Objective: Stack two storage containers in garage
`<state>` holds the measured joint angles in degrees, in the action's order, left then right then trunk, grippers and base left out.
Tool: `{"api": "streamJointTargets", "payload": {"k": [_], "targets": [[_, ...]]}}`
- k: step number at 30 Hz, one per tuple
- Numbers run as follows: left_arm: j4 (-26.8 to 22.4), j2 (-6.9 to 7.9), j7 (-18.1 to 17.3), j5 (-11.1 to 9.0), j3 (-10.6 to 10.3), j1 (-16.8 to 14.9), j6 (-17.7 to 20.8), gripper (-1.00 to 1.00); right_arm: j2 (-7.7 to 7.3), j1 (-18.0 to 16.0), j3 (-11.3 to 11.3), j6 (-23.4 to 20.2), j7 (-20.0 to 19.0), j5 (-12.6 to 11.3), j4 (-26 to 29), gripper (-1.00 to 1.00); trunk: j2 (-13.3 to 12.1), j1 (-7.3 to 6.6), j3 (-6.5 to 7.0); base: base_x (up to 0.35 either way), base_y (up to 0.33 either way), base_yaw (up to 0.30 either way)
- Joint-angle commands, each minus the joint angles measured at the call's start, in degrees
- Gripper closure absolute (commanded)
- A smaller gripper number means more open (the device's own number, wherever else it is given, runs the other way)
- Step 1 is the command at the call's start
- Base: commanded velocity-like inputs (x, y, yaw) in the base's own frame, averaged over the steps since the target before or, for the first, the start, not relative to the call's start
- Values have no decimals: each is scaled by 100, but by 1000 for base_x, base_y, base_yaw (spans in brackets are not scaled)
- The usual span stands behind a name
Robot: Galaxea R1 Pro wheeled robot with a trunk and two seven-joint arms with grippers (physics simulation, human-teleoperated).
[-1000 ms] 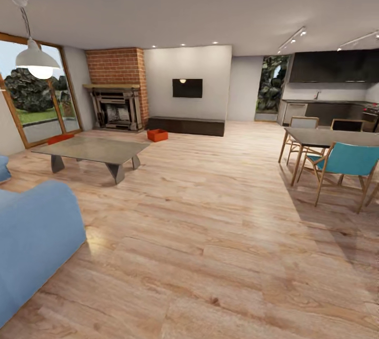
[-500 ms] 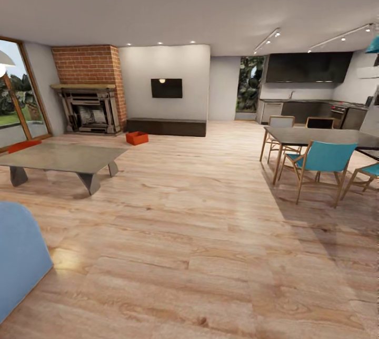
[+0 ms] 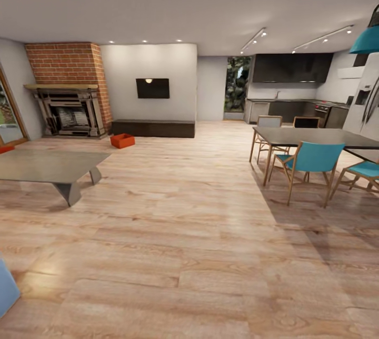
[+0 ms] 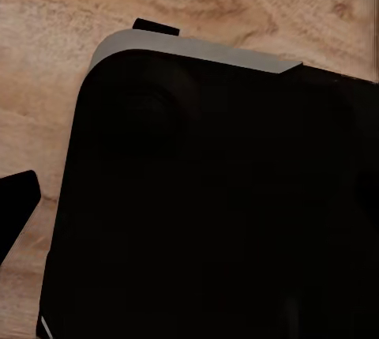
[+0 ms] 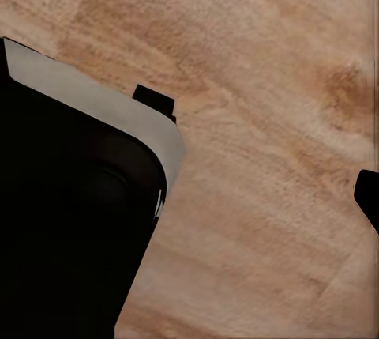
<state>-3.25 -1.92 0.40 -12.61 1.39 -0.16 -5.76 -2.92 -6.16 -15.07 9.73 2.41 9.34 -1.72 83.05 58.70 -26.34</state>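
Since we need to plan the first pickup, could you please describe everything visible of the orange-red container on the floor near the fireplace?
The storage container is a small, plain orange-red rectangular bin with an open top and no visible marks. It sits upright on the light wood-plank floor, turned slightly at an angle, in front of the low dark bench and to the right of the brick fireplace. Nothing appears to touch it but the floor. It is too far away to judge its contents.

Light wood-plank floor (image 3: 200,233) runs through an open room under a pale ceiling with recessed spots and track lights (image 3: 253,39). A brick fireplace (image 3: 67,89) stands beside a white wall carrying a dark screen (image 3: 152,88) above a low dark bench (image 3: 152,128). A grey coffee table (image 3: 45,166) sits near the fireplace; opposite, a dark dining table (image 3: 316,137) with teal chairs (image 3: 310,162) fronts a dark kitchen (image 3: 292,83).
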Motion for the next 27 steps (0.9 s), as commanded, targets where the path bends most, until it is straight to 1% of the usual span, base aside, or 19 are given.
{"api": "streamJointTargets", "payload": {"k": [1, 27], "targets": [[0, -2, 4, -22, 11, -2, -14, -100, 1, -8, 1, 30, 26, 59, -19, -100, 3, 3, -5, 325, 0, -13], [0, -2, 4, -18, 11, -2, -22, -100, 23, -8, 7, 38, 32, 53, -18, -100, 3, 3, -5, 325, 0, -1]]}}
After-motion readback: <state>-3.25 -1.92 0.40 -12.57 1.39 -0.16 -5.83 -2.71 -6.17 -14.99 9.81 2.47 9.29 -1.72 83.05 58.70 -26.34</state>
